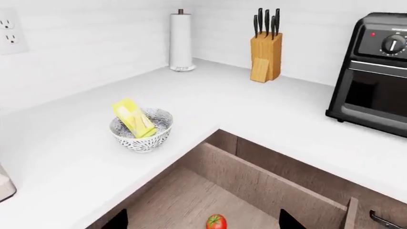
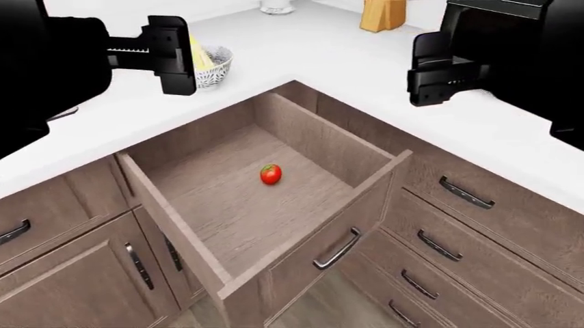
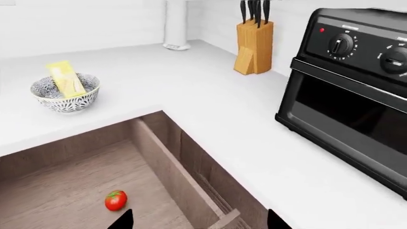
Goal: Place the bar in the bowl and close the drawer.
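Observation:
The yellow bar (image 1: 133, 118) stands tilted in the speckled bowl (image 1: 144, 139), one end leaning over its rim, on the white counter. Bar (image 3: 66, 78) and bowl (image 3: 64, 98) also show in the right wrist view, and the bowl (image 2: 216, 70) in the head view. The wide wooden drawer (image 2: 232, 205) is pulled fully open, its dark handle (image 2: 338, 249) facing me. My left gripper (image 2: 172, 55) hovers open and empty well short of the bowl, fingertips wide apart (image 1: 203, 224). My right gripper (image 2: 436, 68) is open and empty above the counter right of the drawer (image 3: 200, 223).
A small red tomato (image 2: 270, 174) lies on the drawer floor. A black toaster oven (image 3: 356, 95), a knife block (image 1: 266, 57) and a paper towel holder (image 1: 181, 43) stand along the back wall. Stacked drawers (image 2: 466, 193) are at the right.

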Tool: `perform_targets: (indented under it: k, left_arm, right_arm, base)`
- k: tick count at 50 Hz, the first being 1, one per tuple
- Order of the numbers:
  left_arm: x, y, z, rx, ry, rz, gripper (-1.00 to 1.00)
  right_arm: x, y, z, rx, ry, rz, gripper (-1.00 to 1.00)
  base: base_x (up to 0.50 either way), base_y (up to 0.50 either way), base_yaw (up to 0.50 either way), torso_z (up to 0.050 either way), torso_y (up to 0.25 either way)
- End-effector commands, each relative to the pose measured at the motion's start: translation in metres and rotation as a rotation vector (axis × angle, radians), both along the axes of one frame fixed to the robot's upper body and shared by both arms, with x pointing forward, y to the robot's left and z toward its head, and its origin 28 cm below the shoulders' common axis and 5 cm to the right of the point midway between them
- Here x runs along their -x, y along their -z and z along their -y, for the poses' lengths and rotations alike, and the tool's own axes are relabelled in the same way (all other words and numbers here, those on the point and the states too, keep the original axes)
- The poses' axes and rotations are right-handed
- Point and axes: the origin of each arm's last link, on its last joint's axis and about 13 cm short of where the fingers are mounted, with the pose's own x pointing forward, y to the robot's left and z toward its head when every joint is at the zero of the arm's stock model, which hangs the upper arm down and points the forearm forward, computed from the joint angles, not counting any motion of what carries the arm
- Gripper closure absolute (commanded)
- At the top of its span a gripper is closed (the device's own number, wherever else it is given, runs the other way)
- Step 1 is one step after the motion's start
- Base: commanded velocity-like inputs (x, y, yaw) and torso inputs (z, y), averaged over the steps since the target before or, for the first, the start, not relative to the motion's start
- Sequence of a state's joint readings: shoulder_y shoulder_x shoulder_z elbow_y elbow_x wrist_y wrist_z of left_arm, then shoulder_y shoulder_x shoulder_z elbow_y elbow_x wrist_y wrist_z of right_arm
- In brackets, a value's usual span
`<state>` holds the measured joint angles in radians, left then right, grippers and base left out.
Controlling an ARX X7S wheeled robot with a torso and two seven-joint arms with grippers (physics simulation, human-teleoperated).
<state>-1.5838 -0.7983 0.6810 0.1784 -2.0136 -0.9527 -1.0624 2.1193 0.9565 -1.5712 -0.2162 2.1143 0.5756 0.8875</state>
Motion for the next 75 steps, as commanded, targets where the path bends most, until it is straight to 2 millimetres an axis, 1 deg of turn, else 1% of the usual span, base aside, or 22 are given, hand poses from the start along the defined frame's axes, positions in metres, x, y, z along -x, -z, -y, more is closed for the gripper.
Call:
perform_targets:
  k: [1, 6, 28, 37, 42, 57, 69, 75]
  left_arm:
    - [0.001, -0.001, 0.000, -0.002, -0.004, 0.002, -1.00]
    - [0.001, -0.001, 0.000, -0.003, -0.004, 0.001, -1.00]
    - [0.001, -0.002, 0.002, -0.007, 0.001, -0.002, -1.00]
    - [0.000, -0.004, 0.008, -0.038, 0.022, -0.035, -1.00]
    - [-0.003, -0.003, 0.012, -0.082, 0.015, -0.069, -1.00]
    - [-0.003, -0.025, 0.022, -0.185, 0.010, -0.097, -1.00]
    - [-0.004, -0.024, 0.022, -0.192, 0.014, -0.105, -1.00]
    - [-0.004, -0.024, 0.024, -0.197, 0.017, -0.105, -1.00]
  right_arm:
    - [0.000, -0.002, 0.001, 0.005, 0.046, -0.001, -1.00]
    - [-0.001, -0.002, 0.002, -0.003, 0.067, 0.003, -1.00]
    - [0.002, -0.004, 0.003, 0.021, 0.079, 0.004, -1.00]
    - [0.002, -0.004, 0.004, 0.017, 0.081, 0.000, -1.00]
    - [0.002, -0.003, 0.005, 0.012, 0.091, -0.016, -1.00]
    - [0.002, -0.006, 0.007, 0.027, 0.108, -0.038, -1.00]
    - [0.003, -0.006, 0.008, 0.032, 0.114, -0.026, -1.00]
    - [0.004, -0.006, 0.008, 0.026, 0.110, -0.026, -1.00]
  base:
    - [0.00, 0.00, 0.00, 0.000, 0.000]
    - [0.02, 0.03, 0.00, 0.000, 0.000]
    - [0.48, 0.24, 0.00, 0.000, 0.000]
    - [0.48, 0.22, 0.00, 0.000, 0.000]
    - [0.04, 0.00, 0.00, 0.000, 0.000]
    - [0.00, 0.00, 0.00, 0.000, 0.000]
    - [0.46, 0.14, 0.00, 0.000, 0.000]
    - [0.40, -0.27, 0.00, 0.000, 0.000]
